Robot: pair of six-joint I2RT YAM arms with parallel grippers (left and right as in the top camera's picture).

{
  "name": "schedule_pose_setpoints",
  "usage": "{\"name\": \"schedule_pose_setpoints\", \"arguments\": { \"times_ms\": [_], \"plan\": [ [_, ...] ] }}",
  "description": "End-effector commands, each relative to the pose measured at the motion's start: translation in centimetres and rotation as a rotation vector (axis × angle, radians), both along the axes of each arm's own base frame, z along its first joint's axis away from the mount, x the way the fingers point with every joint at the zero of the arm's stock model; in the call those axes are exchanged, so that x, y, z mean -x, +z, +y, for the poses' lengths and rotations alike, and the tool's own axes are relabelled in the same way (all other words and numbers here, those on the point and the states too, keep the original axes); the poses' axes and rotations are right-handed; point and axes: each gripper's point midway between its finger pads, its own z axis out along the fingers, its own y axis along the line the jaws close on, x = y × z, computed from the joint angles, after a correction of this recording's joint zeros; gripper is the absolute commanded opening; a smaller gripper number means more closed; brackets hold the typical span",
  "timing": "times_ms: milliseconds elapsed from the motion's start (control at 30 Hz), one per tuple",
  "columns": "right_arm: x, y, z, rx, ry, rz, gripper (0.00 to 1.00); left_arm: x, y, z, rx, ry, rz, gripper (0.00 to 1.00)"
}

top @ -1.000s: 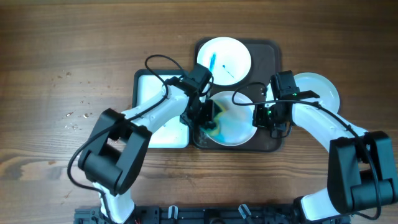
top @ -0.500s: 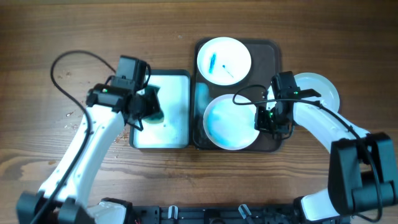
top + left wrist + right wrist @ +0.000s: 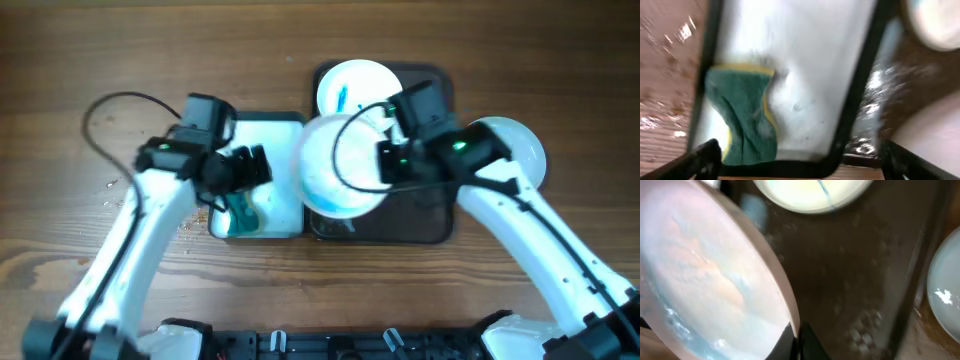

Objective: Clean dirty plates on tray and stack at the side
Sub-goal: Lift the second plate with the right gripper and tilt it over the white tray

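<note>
A white plate (image 3: 335, 165) with faint teal smears hangs tilted above the dark brown tray (image 3: 410, 222), my right gripper (image 3: 385, 160) shut on its rim. In the right wrist view the plate (image 3: 710, 275) fills the left, its rim pinched between my fingertips (image 3: 799, 339). A second plate (image 3: 355, 85) with blue streaks lies at the tray's back end. A plain white plate (image 3: 515, 150) rests on the table right of the tray. My left gripper (image 3: 245, 165) stands open over the white tray (image 3: 275, 130), above the green sponge (image 3: 742, 117), nothing between its fingers (image 3: 705, 155).
The white tray sits directly left of the dark tray (image 3: 890, 95), their rims close together. A black cable (image 3: 120, 100) loops over the wood behind the left arm. White crumbs (image 3: 115, 195) dot the table at the left.
My left gripper has opened and let the sponge drop into the white tray. My right gripper has lifted the near plate off the dark tray and carried it up and to the left.
</note>
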Motion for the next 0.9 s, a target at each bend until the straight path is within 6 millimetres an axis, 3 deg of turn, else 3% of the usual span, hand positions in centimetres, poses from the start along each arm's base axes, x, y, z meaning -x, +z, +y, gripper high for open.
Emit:
{"name": "schedule_pose_setpoints", "arguments": {
  "times_ms": [0,100,233,333,433,633,867],
  "plan": [
    [-2.4,1.6,3.7,0.013,-0.044,-0.184,0.04,-0.5,6.2,1.2,0.041,0.041,-0.183,1.00],
    [-3.8,2.6,6.5,0.044,-0.041,-0.338,0.04,0.7,8.0,2.9,-0.006,0.082,-0.238,1.00],
    [-4.4,3.4,9.8,0.141,0.078,-0.496,0.04,2.3,7.9,3.4,-0.026,0.087,-0.206,1.00],
    [-4.0,4.9,9.9,0.266,0.078,-0.607,0.04,3.3,7.3,4.0,-0.058,0.101,-0.158,1.00],
    [-2.8,6.8,9.8,0.427,0.082,-0.720,0.04,3.5,7.1,6.8,-0.157,0.259,-0.148,1.00],
    [-0.2,9.2,10.6,0.581,0.093,-0.844,0.04,3.5,7.1,9.8,-0.153,0.413,-0.138,1.00],
    [0.8,12.0,12.1,0.654,0.108,-0.953,0.04,3.5,7.0,10.9,-0.161,0.441,-0.132,1.00]
  ]
}}
